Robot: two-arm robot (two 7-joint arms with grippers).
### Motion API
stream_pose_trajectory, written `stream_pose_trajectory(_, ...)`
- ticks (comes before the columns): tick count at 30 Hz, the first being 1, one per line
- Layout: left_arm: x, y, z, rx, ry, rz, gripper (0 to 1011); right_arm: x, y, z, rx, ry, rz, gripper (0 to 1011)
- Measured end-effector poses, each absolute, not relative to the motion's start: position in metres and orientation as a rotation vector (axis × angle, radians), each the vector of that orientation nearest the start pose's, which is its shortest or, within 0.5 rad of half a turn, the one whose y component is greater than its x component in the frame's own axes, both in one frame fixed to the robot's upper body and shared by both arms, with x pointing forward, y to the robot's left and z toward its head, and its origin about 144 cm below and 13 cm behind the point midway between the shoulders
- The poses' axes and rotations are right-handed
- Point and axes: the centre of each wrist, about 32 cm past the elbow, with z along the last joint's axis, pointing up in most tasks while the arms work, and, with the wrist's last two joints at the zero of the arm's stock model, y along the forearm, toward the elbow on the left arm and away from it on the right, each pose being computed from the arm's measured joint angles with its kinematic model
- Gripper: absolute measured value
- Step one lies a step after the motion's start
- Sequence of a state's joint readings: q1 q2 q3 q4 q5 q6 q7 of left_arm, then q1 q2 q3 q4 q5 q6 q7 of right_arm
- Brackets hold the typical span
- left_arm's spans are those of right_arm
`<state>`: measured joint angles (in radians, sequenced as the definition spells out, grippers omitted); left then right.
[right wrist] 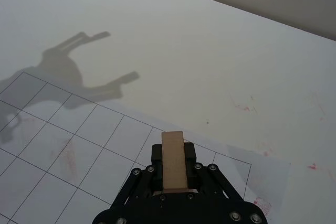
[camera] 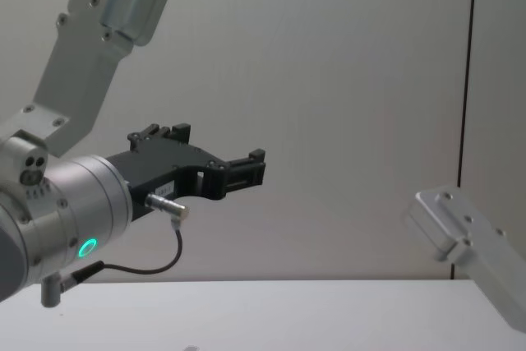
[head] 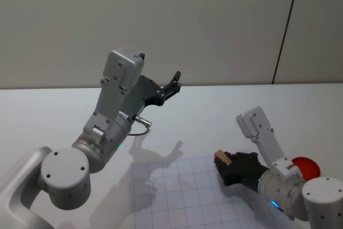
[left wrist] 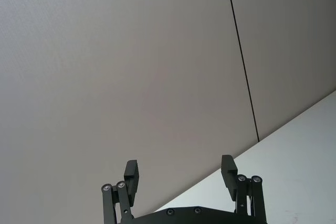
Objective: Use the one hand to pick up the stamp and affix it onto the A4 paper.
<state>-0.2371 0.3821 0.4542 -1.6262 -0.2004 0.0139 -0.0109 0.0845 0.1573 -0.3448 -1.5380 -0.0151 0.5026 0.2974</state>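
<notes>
Bright, even light casts soft shadows (right wrist: 79, 72) on the table (right wrist: 210, 51).

Grey links (head: 119, 79), black right hand (right wrist: 173, 156)

A left gripper (left wrist: 179, 171) and a right gripper (head: 229, 167) (two in all), one stamp (right wrist: 173, 161), one gridded paper (head: 177, 191), one red disc (head: 305, 167).

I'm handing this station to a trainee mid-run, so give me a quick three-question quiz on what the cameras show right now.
1. True or false: the right gripper is shut on the wooden stamp.
2. Multiple choice: the left gripper is A) open, raised, holding nothing; B) shut on the stamp; C) shut and empty.
3. Fill in: the A4 paper beneath the right gripper is printed with black ___ lines.

Key: 1 true; 2 A; 3 grid.
</notes>
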Motion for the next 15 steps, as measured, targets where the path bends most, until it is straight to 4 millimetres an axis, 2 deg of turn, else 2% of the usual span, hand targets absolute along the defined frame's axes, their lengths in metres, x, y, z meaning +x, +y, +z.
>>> stream_pose_trajectory(15,0.4920,0.1984,1.2044,0.061,-0.268,1.124,1001,0.4690,-0.1686,1.1394,-0.516,0.265,-0.960,217)
